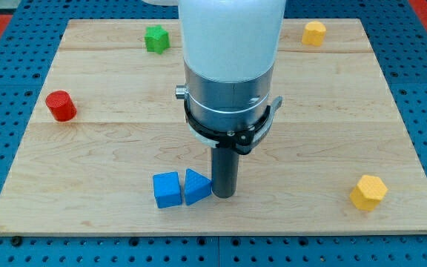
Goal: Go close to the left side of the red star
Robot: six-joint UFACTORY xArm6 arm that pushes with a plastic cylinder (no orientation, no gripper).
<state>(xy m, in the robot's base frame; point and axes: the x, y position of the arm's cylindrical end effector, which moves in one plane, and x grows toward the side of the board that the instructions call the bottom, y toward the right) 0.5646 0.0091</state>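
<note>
Camera view
Tip: down on the worktop, touching the blue wedge on its right.
Blue cube: just left of the wedge, not quite touching it.
End effector: a bare rod — no jaws to open or close.
Red star: none visible — only a red cylinder at the view's left.
Others: green block, two yellow blocks.

Open worktop spans the centre-left and right. Obstacles: my tip touching the blue triangular block, itself close to the blue cube; red cylinder, green block and two yellow blocks near the edges.
</note>
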